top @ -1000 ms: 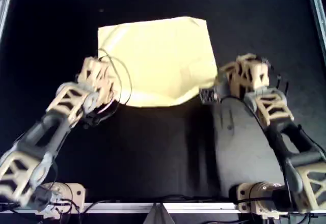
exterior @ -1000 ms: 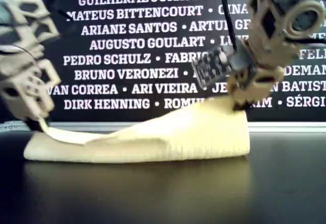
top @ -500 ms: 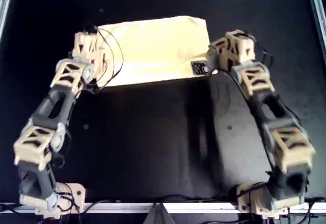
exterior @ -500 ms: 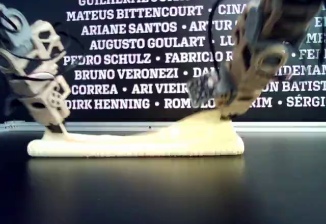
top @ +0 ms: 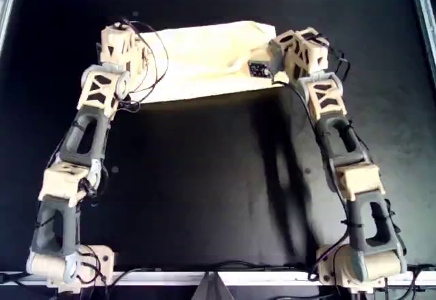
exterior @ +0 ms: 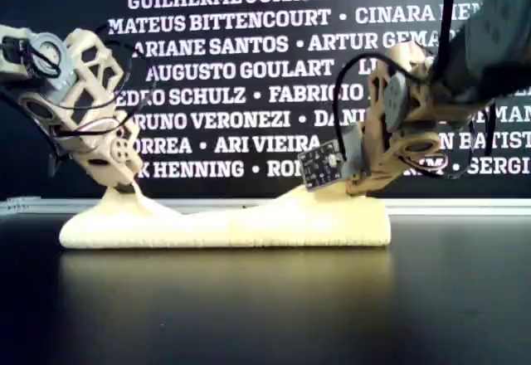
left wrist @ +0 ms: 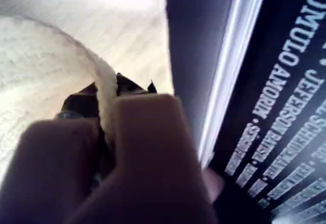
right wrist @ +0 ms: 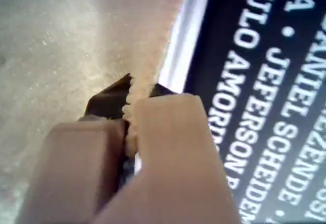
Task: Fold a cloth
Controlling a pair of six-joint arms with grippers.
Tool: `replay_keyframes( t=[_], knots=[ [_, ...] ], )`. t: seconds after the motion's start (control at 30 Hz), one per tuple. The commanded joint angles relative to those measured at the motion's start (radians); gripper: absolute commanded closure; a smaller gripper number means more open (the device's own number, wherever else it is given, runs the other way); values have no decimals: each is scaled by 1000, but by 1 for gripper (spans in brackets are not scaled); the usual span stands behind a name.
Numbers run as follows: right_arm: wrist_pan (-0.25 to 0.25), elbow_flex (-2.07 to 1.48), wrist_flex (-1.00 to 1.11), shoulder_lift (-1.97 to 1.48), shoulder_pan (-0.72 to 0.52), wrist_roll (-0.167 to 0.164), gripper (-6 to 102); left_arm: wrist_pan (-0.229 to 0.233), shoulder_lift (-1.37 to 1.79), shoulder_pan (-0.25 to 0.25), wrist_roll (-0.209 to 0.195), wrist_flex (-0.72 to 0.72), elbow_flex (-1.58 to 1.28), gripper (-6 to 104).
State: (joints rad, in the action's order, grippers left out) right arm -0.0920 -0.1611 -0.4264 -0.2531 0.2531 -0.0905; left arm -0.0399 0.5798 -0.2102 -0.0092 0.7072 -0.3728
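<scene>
Both grippers, left (left wrist: 107,127) and right (right wrist: 130,127), are clamped on cloth (top: 204,58) edge pinched between their fingers. Since a second ago they carried it across; cloth now lies doubled, fold nearly complete, release pending.

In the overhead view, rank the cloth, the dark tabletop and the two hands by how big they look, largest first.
1. Dark tabletop
2. Cloth
3. Left hand and right hand: look about alike, not ranked.
</scene>
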Motion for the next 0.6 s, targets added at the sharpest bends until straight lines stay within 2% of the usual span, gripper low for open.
replay_keyframes(
  t=[0.0, 0.1, 0.43, 0.57],
  knots=[
    [-5, 189, 43, 14, -8, -2, 94, 6, 28, 49, 5, -14, 112, 97],
    [-5, 261, 44, 58, -9, -3, 94, 6, 6, 69, 5, -14, 120, 97],
    [-3, 295, 46, 94, -9, -3, 93, 5, -52, 67, 5, -26, 153, 96],
    [-2, 296, 46, 109, -11, -3, 93, -14, -97, 67, 5, -49, 195, 95]
  ],
)
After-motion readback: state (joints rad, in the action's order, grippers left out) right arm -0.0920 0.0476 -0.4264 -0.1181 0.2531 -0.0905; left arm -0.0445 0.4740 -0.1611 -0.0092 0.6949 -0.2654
